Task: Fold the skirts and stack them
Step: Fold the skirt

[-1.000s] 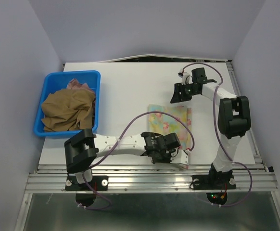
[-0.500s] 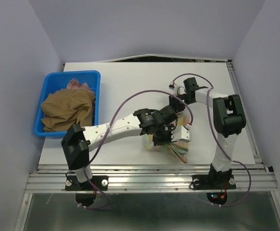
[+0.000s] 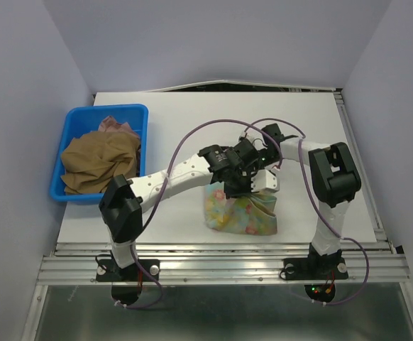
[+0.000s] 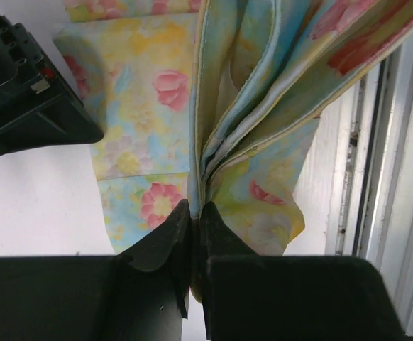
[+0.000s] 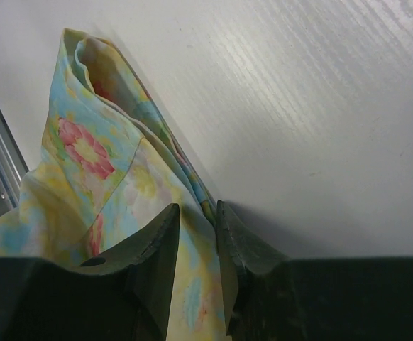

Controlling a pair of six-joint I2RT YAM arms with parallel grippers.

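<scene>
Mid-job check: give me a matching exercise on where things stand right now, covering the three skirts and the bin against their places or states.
Things:
1. floral skirt
2. brown skirt
3. pink skirt
4. blue bin

Places or states:
A. Only a small part shows, at the far end of the bin behind other cloth
B. Stands at the left side of the table
C. Pinched by the left gripper and the right gripper, near the table's front edge
D. Crumpled, filling most of the bin

Pairs: 1-C, 2-D, 3-A, 4-B
</scene>
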